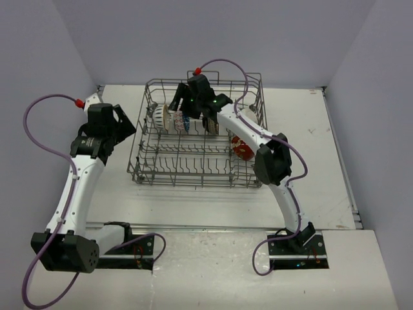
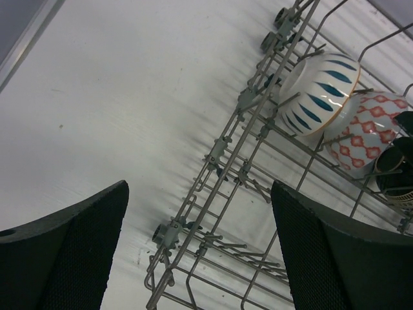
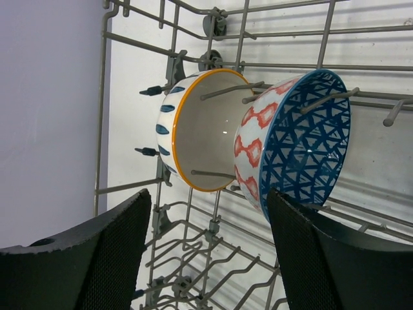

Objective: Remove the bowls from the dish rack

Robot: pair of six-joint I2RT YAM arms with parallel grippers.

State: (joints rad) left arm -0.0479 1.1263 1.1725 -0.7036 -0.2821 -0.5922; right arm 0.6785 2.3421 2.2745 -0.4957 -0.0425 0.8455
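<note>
Over the far row of the dish rack, the right pincer hangs with its fingers spread and nothing between them.

- Beyond its fingertips: white striped bowl and blue-and-red bowl, both on edge, facing the same way, tines crossing their mouths.
- The wrist view puts the right-hand finger just beside the blue-and-red bowl's lower rim; contact cannot be told.
- Dark bowl sits next along the same row. Red patterned bowl lies at the rack's right side, close to the right arm's elbow.
- Left pincer is spread wide, empty, hovering over the bare surface left of the rack, well apart from any bowl.

Judgement: grasp not yet made; no bowl seen out of the rack, so unloading looks barely begun.

Risks from here:
- The two bowls touch, so closing on one rim may drag or tip its neighbour.
- A tine inside the bowl's mouth could catch the rim on a straight lift, and glazed ceramic may slip from a thin pinch.
- A finger could wedge against the wire and jolt the whole rack.
- The elbow could sweep the red patterned bowl.
</note>
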